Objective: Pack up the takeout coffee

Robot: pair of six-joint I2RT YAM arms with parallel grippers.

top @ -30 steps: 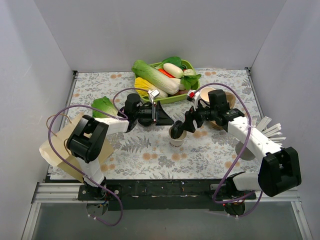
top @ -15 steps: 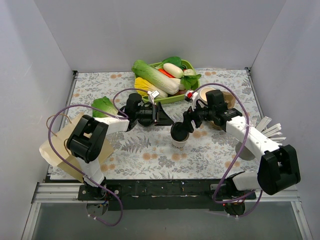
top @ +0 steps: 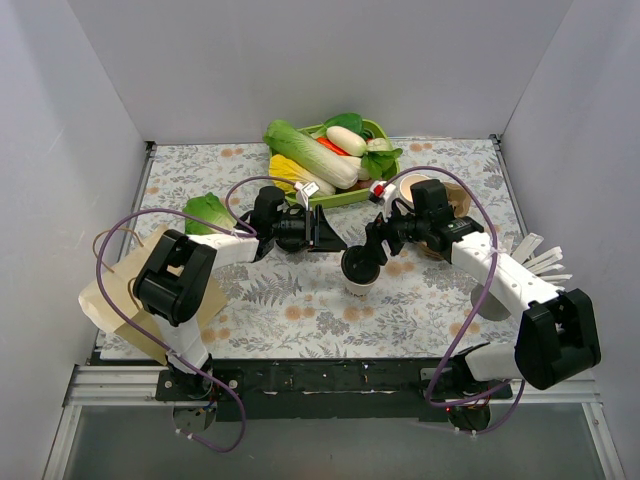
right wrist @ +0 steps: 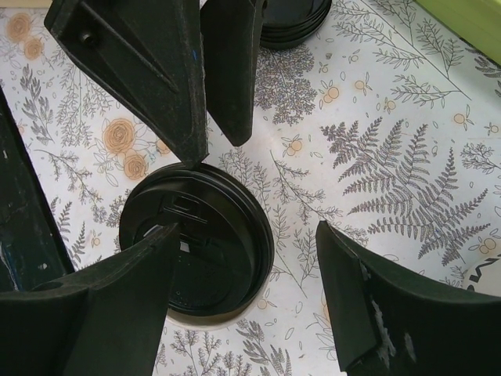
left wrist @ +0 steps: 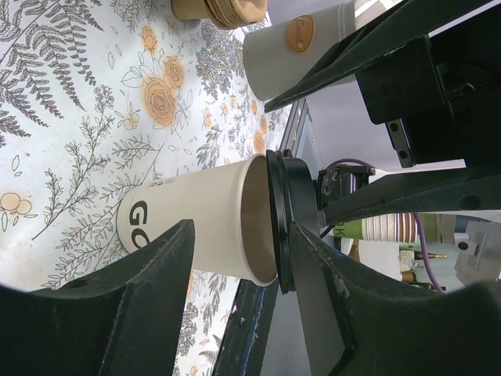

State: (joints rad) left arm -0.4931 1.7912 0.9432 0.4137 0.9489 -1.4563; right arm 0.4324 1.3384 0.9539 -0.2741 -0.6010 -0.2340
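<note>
- Top view: high at the near edge, looking down over the whole table [top: 300, 300].
- Left wrist: close, side-on to the cup [left wrist: 196, 235].
- Right wrist: close, straight down on its lid [right wrist: 196, 251].

The left arm [top: 215, 250] and right arm [top: 500, 272] share white links, chunky black joints and a looping purple cable [top: 436, 169] — both end in matte black, wedge-shaped fingers [right wrist: 368, 313].

The takeout coffee [left wrist: 184, 235], lid [left wrist: 283, 211] unseated at its rim, shows between the left tool's [left wrist: 239, 235] parted fingers [left wrist: 133, 305]
</note>
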